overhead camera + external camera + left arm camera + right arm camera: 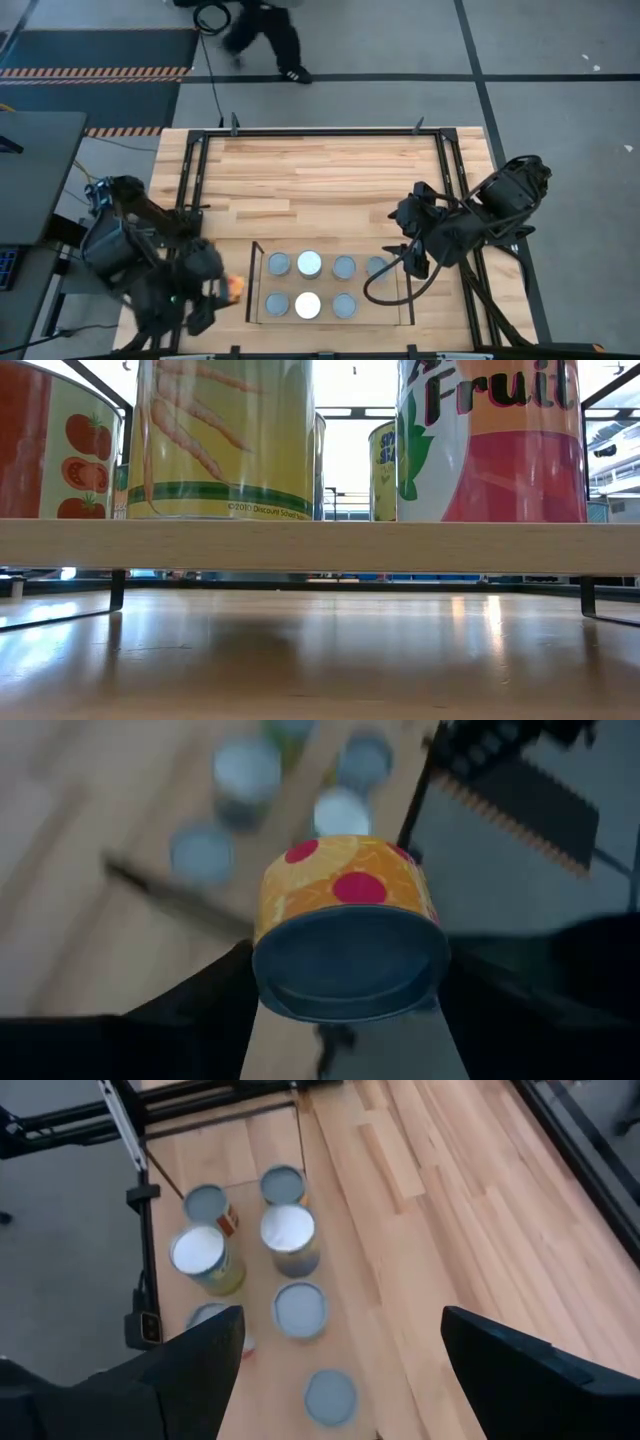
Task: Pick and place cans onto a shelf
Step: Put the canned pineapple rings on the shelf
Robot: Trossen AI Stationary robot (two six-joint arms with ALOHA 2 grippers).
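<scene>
Several cans stand upright in two rows on the shelf (325, 285), among them a white-topped can (307, 305) and a grey-blue-topped can (344, 267). The low view shows their labels above the shelf's front edge (320, 545): a tomato can (55, 445), a carrot can (225, 435) and a fruit can (495, 440). My left gripper (228, 291) is shut on an orange can with red dots (345, 885) just off the shelf's left end. My right gripper (412, 262) is open and empty above the shelf's right end, over the cans (300, 1310). My left gripper pinches the orange can's round side wall (268, 935) between its two fingers (200, 1005), one on each side. The can is tipped off upright, its grey-blue end (350, 960) facing back toward the wrist. It sits clear above the tabletop.
Dark frame uprights stand at the shelf's short ends (252, 285) (408, 300). A black cable loop (385, 285) hangs from the right arm over the shelf's right end. Bare wooden tabletop (320, 190) lies beyond the shelf. A person's legs (265, 35) show on the floor past the far edge.
</scene>
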